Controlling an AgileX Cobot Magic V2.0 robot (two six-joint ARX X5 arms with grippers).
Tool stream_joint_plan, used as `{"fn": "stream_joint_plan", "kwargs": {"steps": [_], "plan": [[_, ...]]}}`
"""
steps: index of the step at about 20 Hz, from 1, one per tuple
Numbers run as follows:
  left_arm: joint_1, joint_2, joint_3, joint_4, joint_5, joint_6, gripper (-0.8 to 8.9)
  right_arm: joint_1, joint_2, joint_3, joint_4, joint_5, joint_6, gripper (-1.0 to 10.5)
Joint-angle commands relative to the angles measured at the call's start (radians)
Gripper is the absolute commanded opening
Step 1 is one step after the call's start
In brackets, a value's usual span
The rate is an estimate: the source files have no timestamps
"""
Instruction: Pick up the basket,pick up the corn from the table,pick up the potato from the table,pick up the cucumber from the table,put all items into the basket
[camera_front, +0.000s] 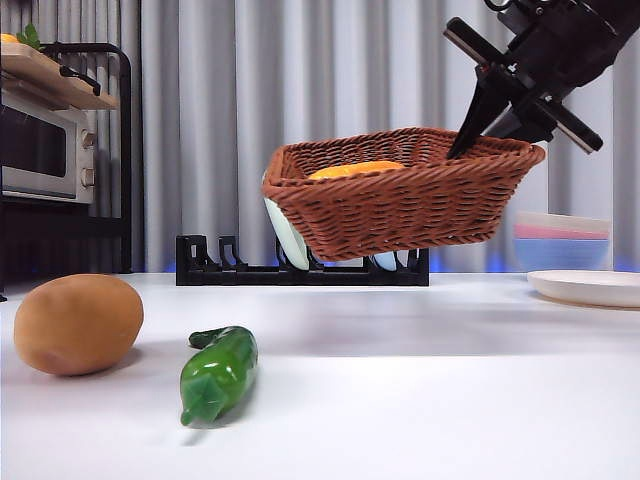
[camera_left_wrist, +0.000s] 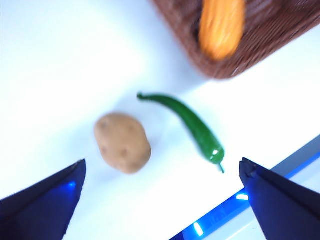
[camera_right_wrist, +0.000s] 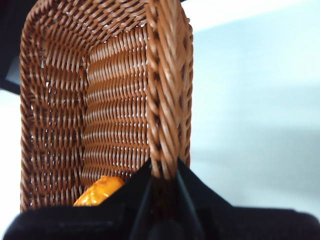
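The reddish-brown wicker basket (camera_front: 400, 200) hangs tilted in the air above the table. My right gripper (camera_front: 470, 140) is shut on its braided rim at the right end, and the right wrist view shows the jaws (camera_right_wrist: 164, 172) clamping the basket (camera_right_wrist: 115, 100) wall. The orange-yellow corn (camera_front: 355, 170) lies inside the basket (camera_left_wrist: 280, 30). The tan potato (camera_front: 78, 324) rests on the table at front left, with the green cucumber (camera_front: 218, 372) just to its right. My left gripper (camera_left_wrist: 162, 165) is open, high above the potato (camera_left_wrist: 122, 142) and cucumber (camera_left_wrist: 192, 125), and out of the front view.
A black dish rack (camera_front: 300, 265) holding a white plate stands behind the basket. A microwave (camera_front: 45, 150) under a wooden shelf is at far left. A flat plate (camera_front: 585, 285) and stacked bowls (camera_front: 560, 240) sit at right.
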Motion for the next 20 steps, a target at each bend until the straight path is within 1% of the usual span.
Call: {"fn": "stream_joint_plan", "kwargs": {"steps": [1,3,5,7,9,11,14,15,16,18,20], "plan": [[0.024,0.013,-0.168,0.109,-0.002,-0.058,6.36,-0.007,-0.008,0.011,0.016,-0.010,-0.004,-0.1],[0.070,0.053,-0.271,0.225,0.001,-0.074,6.36,-0.007,-0.008,0.011,0.016,-0.010,-0.004,-0.1],[0.122,0.117,-0.315,0.296,0.001,-0.074,6.36,-0.007,-0.008,0.011,0.016,-0.010,-0.011,-0.1],[0.180,0.192,-0.316,0.344,0.009,-0.043,6.36,-0.007,-0.008,0.011,0.016,-0.010,-0.011,-0.1],[0.219,0.263,-0.316,0.407,0.072,-0.018,6.36,-0.007,-0.008,0.011,0.016,-0.010,-0.011,-0.1],[0.243,0.339,-0.316,0.443,0.101,-0.008,6.36,-0.007,-0.008,0.011,0.016,-0.010,-0.011,-0.1],[0.249,0.406,-0.316,0.470,0.102,0.009,6.34,-0.007,-0.008,0.011,0.016,-0.010,-0.011,-0.1],[0.249,0.408,-0.316,0.484,0.103,0.008,5.92,-0.007,-0.008,0.011,0.016,-0.010,-0.011,-0.1],[0.248,0.407,-0.316,0.494,0.103,0.008,4.65,-0.007,-0.008,0.011,0.016,-0.010,-0.011,-0.1],[0.248,0.407,-0.316,0.492,0.103,0.011,0.15,-0.006,-0.008,0.011,0.016,-0.010,-0.011,-0.1],[0.248,0.405,-0.316,0.486,0.107,0.022,-0.08,-0.006,-0.008,0.011,0.016,-0.010,-0.010,-0.1]]}}
